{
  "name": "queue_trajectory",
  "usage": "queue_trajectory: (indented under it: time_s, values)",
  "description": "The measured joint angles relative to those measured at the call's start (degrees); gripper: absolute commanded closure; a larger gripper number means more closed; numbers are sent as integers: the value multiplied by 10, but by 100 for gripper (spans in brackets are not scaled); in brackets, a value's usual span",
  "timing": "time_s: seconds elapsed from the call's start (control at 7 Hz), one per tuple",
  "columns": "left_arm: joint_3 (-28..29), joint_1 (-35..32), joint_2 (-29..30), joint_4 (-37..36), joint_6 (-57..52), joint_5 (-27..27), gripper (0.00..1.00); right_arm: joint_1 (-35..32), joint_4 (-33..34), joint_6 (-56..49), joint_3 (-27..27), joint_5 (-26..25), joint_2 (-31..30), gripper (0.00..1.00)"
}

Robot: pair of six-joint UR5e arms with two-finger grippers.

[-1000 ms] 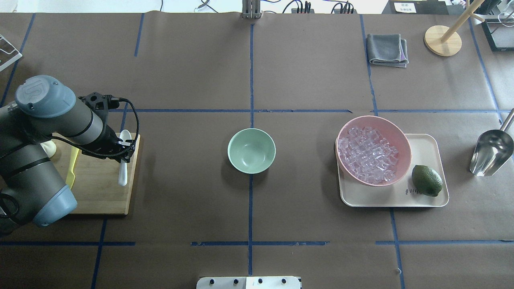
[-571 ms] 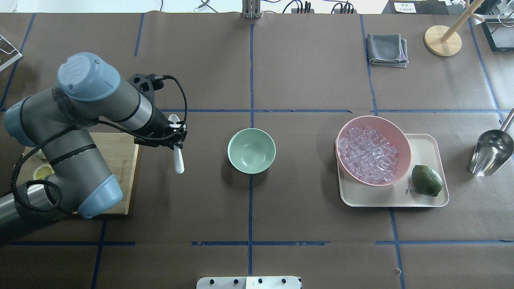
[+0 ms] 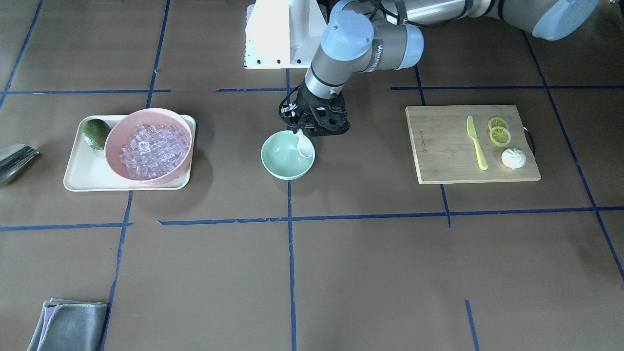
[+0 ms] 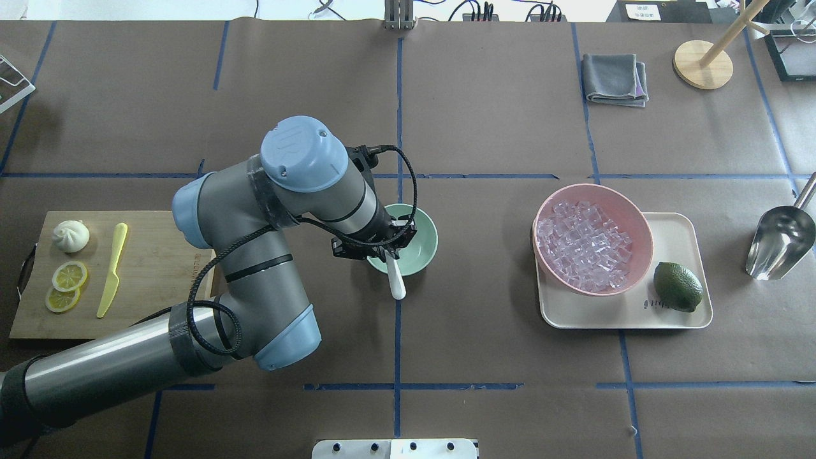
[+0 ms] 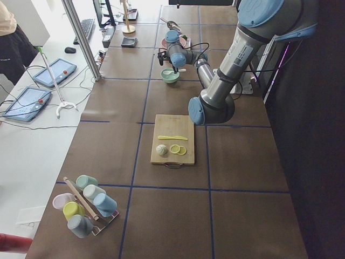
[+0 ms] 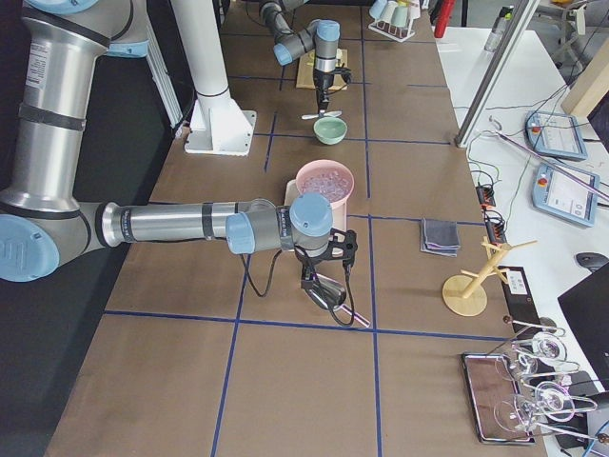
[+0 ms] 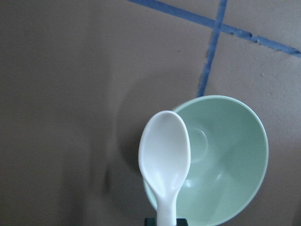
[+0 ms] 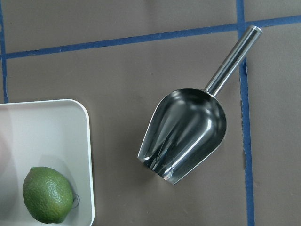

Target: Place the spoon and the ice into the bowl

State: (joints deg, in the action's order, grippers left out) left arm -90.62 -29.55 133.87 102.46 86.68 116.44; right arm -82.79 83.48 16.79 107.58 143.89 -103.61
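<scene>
My left gripper [image 4: 386, 246] is shut on the white spoon [image 4: 396, 279] and holds it above the near-left rim of the mint-green bowl [image 4: 417, 241] at the table's middle. In the left wrist view the spoon's scoop [image 7: 164, 153] hangs over the bowl's rim [image 7: 254, 122]; the bowl is empty. The front view shows the scoop [image 3: 304, 145] just inside the bowl [image 3: 282, 158]. The ice [image 4: 583, 245] is a heap of clear cubes in the pink bowl [image 4: 641, 220]. My right gripper [image 6: 322, 274] shows only in the right side view, above a metal scoop [image 8: 186, 134]; it is open.
A wooden cutting board [image 4: 159, 274] at the left bears a yellow-green knife [image 4: 112, 270], lemon slices [image 4: 69, 275] and a white bun [image 4: 70, 236]. The pink bowl and a lime [image 4: 677, 286] sit on a cream tray [image 4: 676, 236]. A grey cloth [image 4: 614, 79] and wooden stand [image 4: 702, 64] lie at the back right.
My left arm has swung right from the cutting board, carrying the spoon across the table to the mint-green bowl. Nothing else has moved.
</scene>
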Motion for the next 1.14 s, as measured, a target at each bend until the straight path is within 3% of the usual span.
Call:
queue_trajectory:
  time_s: [0.14,0.29,0.43,0.57,0.86,1.14]
  values:
    - [15,5,9,8,2,-5,66,0,0,0,1,1,0,1]
    - [27,7,12,19,2,-7,21,0,-1,0,3,2,1,1]
    - [35,8,14,28,2,-7,7,0,-1,0,6,2,1,1]
    - [38,8,14,32,2,-8,1,0,-1,0,7,3,1,1]
    - [29,5,13,33,1,-9,1,5,-1,11,13,6,3,1]
    - [-15,-9,-4,32,3,-7,1,53,-44,126,33,6,16,1]
